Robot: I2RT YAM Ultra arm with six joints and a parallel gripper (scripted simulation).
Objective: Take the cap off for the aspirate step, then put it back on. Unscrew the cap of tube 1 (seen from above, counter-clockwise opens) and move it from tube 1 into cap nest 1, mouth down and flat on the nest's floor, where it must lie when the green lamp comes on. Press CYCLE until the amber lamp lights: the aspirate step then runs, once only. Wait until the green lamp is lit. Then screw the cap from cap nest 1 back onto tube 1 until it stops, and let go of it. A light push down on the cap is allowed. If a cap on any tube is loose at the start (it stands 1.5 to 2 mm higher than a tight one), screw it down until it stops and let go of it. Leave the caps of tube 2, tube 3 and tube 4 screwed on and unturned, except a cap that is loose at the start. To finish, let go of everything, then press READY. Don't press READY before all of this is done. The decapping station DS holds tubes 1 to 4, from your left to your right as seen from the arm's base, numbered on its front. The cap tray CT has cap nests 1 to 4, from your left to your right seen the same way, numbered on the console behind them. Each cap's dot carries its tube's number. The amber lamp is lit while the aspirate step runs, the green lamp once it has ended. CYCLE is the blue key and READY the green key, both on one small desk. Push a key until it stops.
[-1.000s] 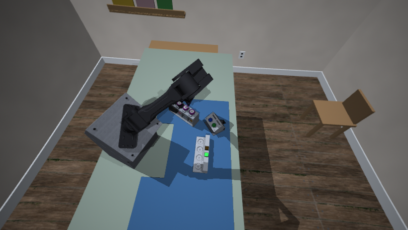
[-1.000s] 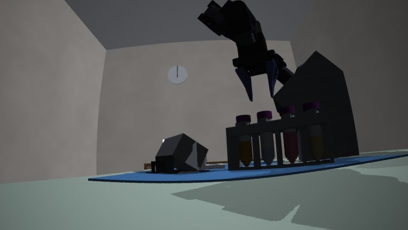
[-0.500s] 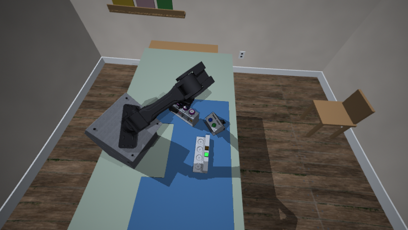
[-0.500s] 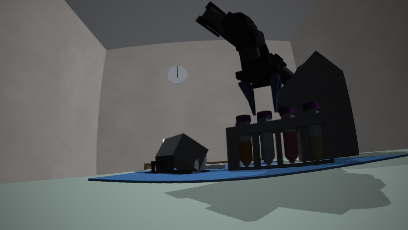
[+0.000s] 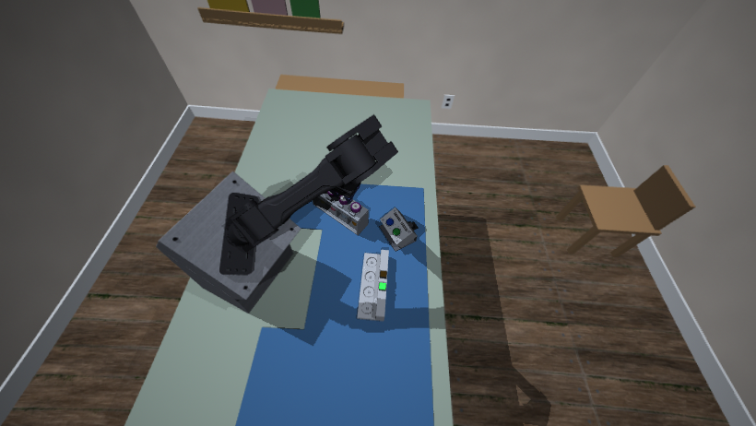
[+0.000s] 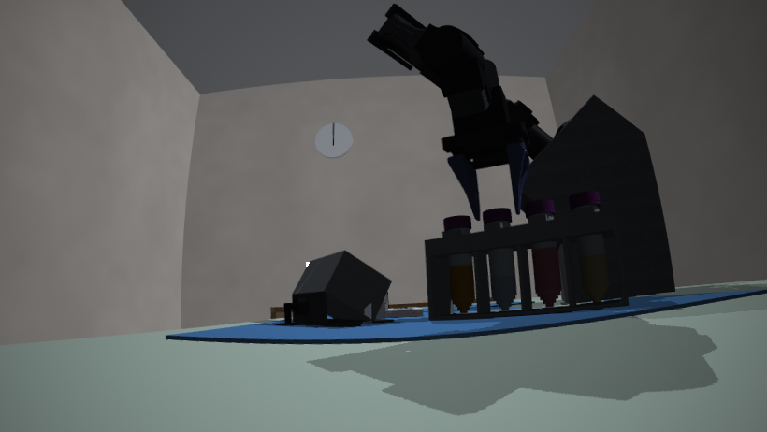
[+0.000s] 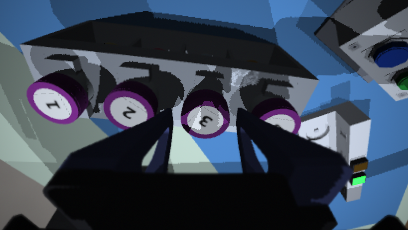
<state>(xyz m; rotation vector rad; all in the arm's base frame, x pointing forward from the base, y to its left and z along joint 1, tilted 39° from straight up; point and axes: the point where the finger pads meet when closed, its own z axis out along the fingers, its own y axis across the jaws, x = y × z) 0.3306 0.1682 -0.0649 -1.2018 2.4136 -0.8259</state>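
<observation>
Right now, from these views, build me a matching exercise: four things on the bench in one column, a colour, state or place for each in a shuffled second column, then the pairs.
1. green lamp
2. amber lamp
3. cap 3
4. CYCLE key

A. blue
B. unlit
C. framed between the fingers of the open pincer
D. lit

Pairs: 1-D; 2-B; 3-C; 4-A
</observation>
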